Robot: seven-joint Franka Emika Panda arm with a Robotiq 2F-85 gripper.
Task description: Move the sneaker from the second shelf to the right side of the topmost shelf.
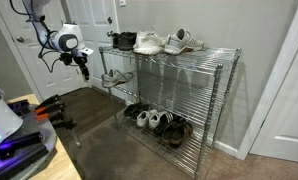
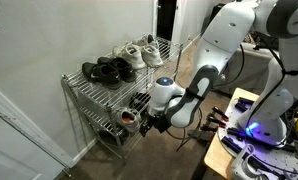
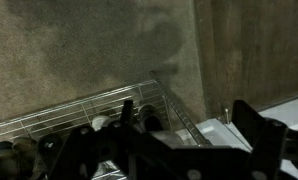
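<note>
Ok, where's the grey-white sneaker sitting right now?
In an exterior view the sneaker lies on the second shelf, at the end of the rack nearest the gripper, below the black shoes on the topmost shelf.

Arm [image 2: 234, 35]: white, glossy, rounded links with dark joint seams
Wrist [image 1: 61, 42]: white housing, dark round face
Gripper [image 3: 169, 150]: matte black, blocky fingers
</note>
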